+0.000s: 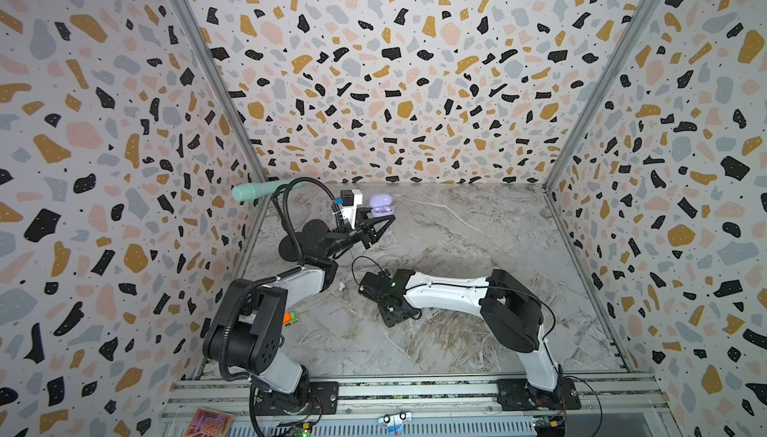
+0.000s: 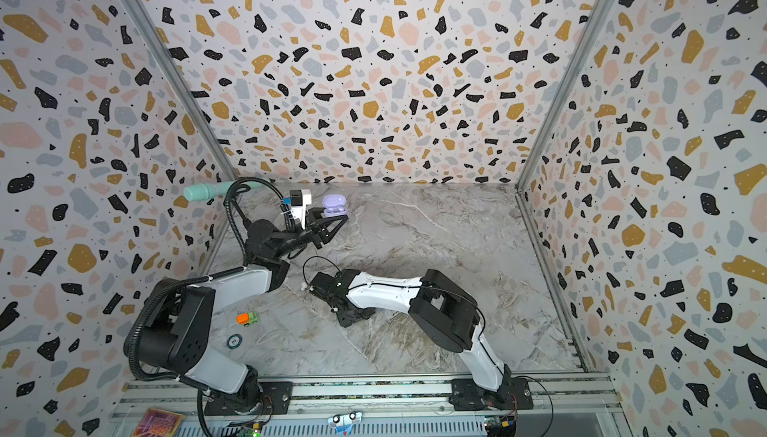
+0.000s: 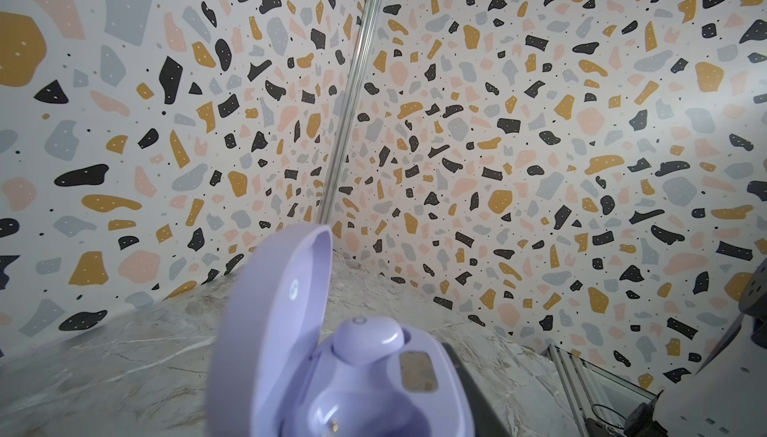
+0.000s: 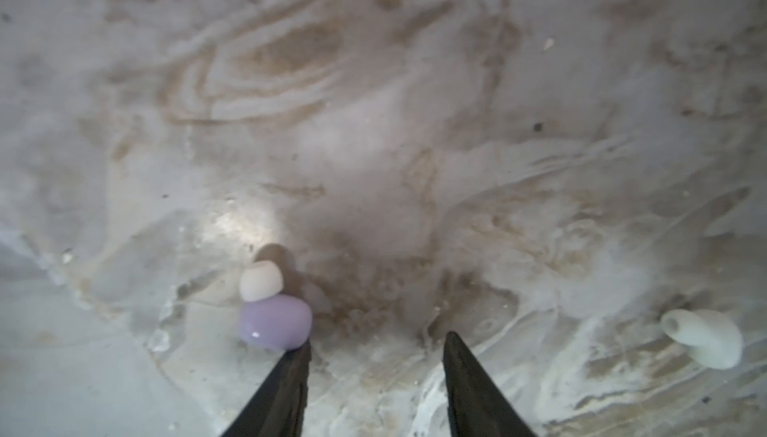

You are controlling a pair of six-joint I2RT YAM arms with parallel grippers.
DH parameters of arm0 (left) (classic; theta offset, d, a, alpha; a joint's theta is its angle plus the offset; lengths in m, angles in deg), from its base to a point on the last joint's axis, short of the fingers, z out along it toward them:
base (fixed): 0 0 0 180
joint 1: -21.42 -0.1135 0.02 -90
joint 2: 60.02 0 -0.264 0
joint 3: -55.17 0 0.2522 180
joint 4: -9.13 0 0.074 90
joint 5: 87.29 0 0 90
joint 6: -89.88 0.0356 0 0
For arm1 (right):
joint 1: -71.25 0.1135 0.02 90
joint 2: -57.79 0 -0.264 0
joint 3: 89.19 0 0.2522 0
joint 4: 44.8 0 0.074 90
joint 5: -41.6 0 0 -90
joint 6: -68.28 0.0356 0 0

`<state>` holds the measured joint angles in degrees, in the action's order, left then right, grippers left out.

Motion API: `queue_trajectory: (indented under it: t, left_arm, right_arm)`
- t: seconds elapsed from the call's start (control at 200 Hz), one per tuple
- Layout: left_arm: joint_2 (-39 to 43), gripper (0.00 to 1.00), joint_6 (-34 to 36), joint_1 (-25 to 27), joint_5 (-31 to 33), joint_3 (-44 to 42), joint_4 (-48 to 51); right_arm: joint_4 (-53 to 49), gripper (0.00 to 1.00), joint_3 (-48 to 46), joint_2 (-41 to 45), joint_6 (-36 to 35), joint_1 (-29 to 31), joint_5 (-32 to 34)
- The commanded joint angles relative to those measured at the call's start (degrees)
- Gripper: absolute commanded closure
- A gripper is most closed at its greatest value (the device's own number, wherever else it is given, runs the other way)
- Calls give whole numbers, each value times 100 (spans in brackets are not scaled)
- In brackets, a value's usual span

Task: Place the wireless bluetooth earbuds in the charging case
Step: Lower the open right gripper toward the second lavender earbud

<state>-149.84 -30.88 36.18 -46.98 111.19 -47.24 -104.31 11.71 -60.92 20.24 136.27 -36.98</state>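
Observation:
My left gripper (image 1: 379,222) holds the lavender charging case (image 1: 380,206) above the far left of the marble table (image 1: 477,248), lid open. In the left wrist view the charging case (image 3: 373,377) carries one lavender earbud (image 3: 367,341) in a socket, and the other socket (image 3: 352,412) is bare. My right gripper (image 4: 378,345) points down at the table mid-left, open, with nothing between its fingers. A loose lavender earbud (image 4: 274,321) with a white tip lies just outside one fingertip (image 4: 301,356), touching it. A white earbud (image 4: 703,343) lies farther off on the other side; in both top views this white earbud (image 1: 341,286) (image 2: 305,286) lies beside the right wrist.
A mint-green cylinder (image 1: 253,191) lies at the back left corner. An orange and green toy car (image 2: 247,318) and a small round disc (image 2: 233,340) lie near the left arm's base. Patterned walls close in three sides. A metal rail (image 1: 415,391) runs along the front.

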Motion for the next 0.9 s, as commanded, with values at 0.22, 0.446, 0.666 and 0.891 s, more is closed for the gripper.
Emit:
queue_trajectory:
  t: [0.22, 0.446, 0.666, 0.891]
  left_arm:
    - [-45, 70, -7, -32, -111, 82, -547]
    - [-62, 71, -7, -28, -112, 100, -528]
    - [-55, 70, -13, -31, -121, 82, -528]
    - [-42, 71, -3, -29, -126, 83, -511]
  right_arm:
    - [9, 47, -148, 314, -154, -144, 38]
    - [262, 48, -469, 689, -25, 32, -438]
    - [427, 49, -342, 491, -53, 203, -521]
    - [330, 49, -103, 172, -243, 125, -283]
